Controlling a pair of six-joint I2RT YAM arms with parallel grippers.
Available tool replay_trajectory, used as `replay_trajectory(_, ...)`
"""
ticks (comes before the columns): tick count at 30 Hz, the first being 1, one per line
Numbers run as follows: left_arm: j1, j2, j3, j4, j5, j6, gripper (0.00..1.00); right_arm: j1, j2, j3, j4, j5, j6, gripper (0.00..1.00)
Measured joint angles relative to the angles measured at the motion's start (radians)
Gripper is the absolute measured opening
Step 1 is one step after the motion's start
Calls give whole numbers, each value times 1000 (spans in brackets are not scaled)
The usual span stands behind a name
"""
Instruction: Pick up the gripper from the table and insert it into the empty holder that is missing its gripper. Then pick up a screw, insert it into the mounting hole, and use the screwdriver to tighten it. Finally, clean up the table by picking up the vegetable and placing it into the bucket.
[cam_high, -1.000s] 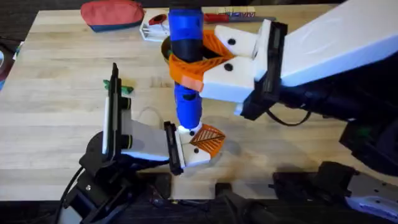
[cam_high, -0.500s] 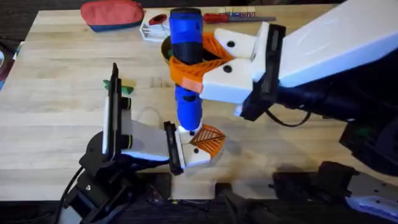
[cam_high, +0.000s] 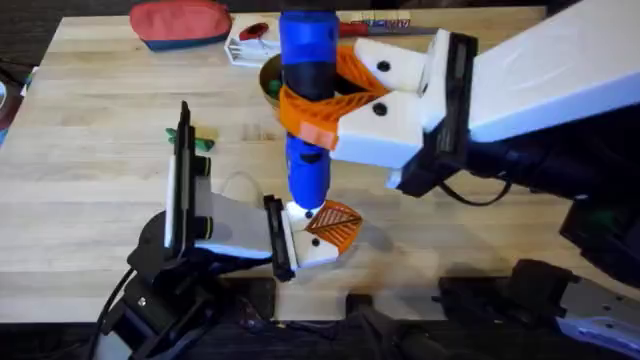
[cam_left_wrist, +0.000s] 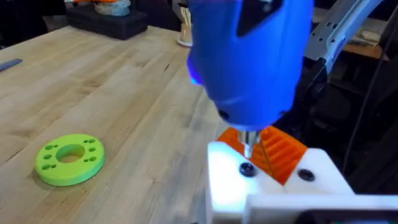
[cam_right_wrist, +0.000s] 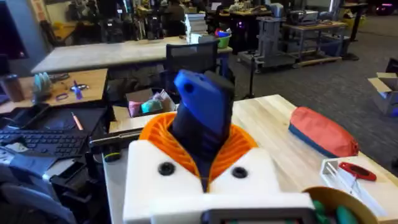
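At the tabletop's (cam_high: 90, 130) near edge, right gripper (cam_high: 330, 105) pinches the screwdriver (cam_high: 305, 100), left gripper (cam_high: 285, 240) sits closed and empty under its tip; tightening step, needs steady downward pressure.

One blue power screwdriver (cam_high: 305, 110) stands upright over the table. Below its tip sit the left gripper's two closed fingers, white holders with orange ribbed tips, and the left wrist view shows two dark screw heads on the holders' top faces, one under the metal tip (cam_left_wrist: 247, 169) and one to the side (cam_left_wrist: 305, 175). One lime green ring disc (cam_left_wrist: 69, 159) lies flat on the wood. Along the far edge are one red pouch (cam_high: 180, 22), one yellow-rimmed bucket (cam_high: 266, 80) and one white tray (cam_high: 246, 45).
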Motion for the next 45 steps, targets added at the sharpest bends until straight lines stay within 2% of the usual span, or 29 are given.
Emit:
replay_trajectory(26, 0, 0, 0, 0, 0, 0, 18, 0, 29, 0, -18, -2, 15, 7)
replay_trajectory(31, 0, 0, 0, 0, 0, 0, 18, -10, 21, -6, 71, -12, 15, 7)
replay_trajectory(34, 0, 0, 0, 0, 0, 0, 18, -54, -35, -7, 97, -16, 12, 7)
replay_trajectory(39, 0, 0, 0, 0, 0, 0, 18, -191, -119, -7, 12, -15, -58, 7)
replay_trajectory(42, 0, 0, 0, 0, 0, 0, 18, -276, -86, -7, -69, 17, -166, 7)
replay_trajectory(45, 0, 0, 0, 0, 0, 0, 18, -372, -3, -7, -120, 95, -347, 7)
